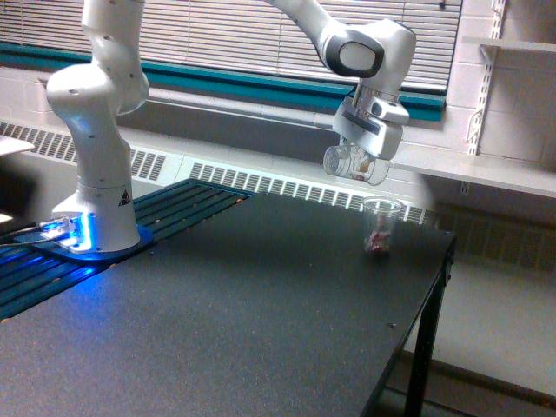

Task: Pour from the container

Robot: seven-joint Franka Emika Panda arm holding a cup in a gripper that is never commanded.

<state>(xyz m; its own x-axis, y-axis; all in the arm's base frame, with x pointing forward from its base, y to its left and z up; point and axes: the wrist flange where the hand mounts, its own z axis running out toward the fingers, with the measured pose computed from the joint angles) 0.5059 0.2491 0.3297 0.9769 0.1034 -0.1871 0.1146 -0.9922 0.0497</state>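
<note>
The container [354, 163], a small clear plastic cup, hangs tipped on its side in my gripper [365, 149], which is shut on it. It looks nearly see-through now, with hardly any bits showing inside. Its mouth points toward the exterior view's right, above and slightly left of a taller clear tapered cup [380, 226] standing upright on the dark table [226, 321]. Pinkish-brown bits lie heaped in the bottom of that tapered cup.
The arm's white base [97, 200] stands at the exterior view's left on a blue-lit mount. The table's right edge [434, 295] drops off just past the tapered cup. A white shelf [486, 174] and a radiator grille run along the wall behind.
</note>
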